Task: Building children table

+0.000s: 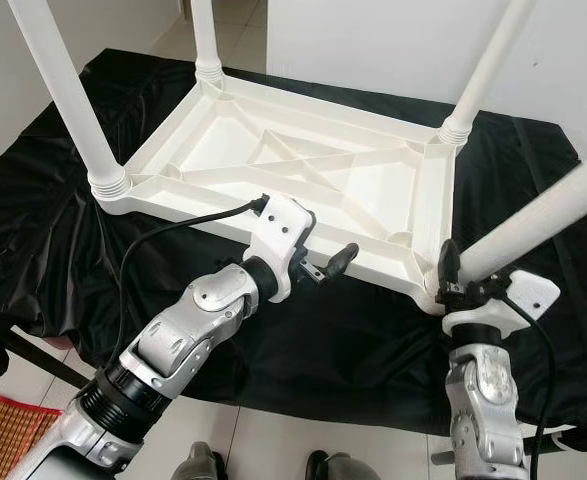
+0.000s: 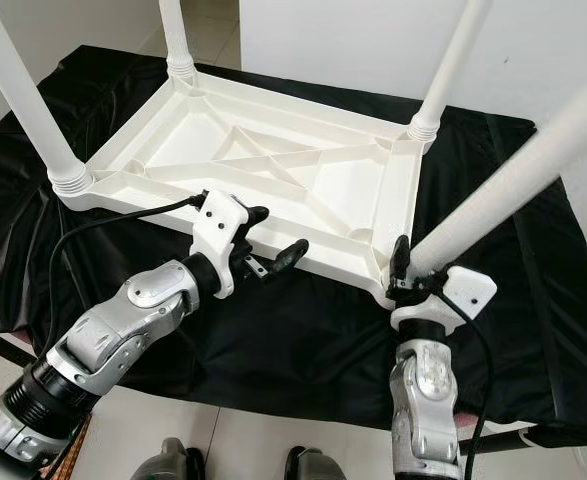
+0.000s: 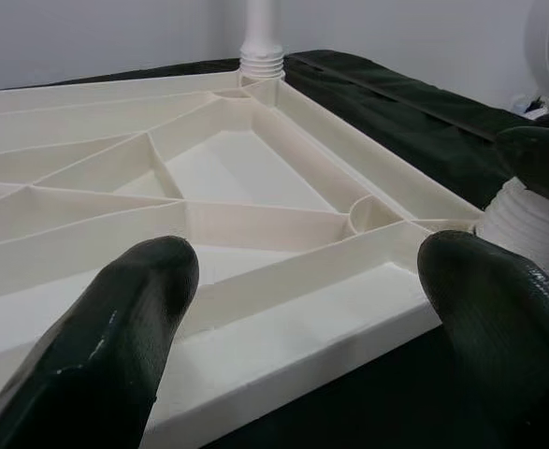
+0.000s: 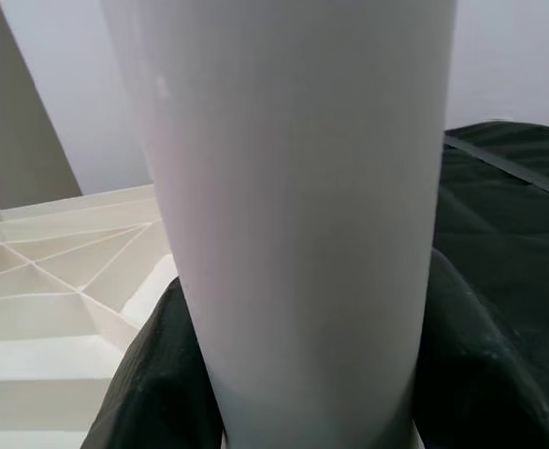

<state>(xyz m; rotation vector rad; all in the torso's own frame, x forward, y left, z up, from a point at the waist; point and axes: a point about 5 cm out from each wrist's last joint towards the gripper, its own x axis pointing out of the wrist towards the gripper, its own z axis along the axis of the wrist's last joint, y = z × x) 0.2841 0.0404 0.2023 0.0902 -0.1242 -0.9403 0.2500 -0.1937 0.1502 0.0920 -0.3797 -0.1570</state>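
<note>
A white plastic children's table top (image 1: 303, 170) lies upside down on a black cloth. Legs stand in its near-left (image 1: 68, 90), far-left (image 1: 205, 40) and far-right (image 1: 483, 70) corners. My right gripper (image 1: 460, 277) is shut on a fourth white leg (image 1: 543, 215), which leans out to the right with its foot at the near-right corner (image 1: 435, 283). In the right wrist view the leg (image 4: 293, 187) sits between both fingers (image 4: 152, 374). My left gripper (image 2: 273, 235) is open at the table's near rim (image 3: 283, 327), its fingers (image 3: 115, 346) wide apart with nothing between them.
The black cloth (image 1: 63, 200) covers a low platform and hangs over its front edge. Pale floor tiles lie below, with a red woven mat (image 1: 3, 425) at the near left. White walls stand behind the platform.
</note>
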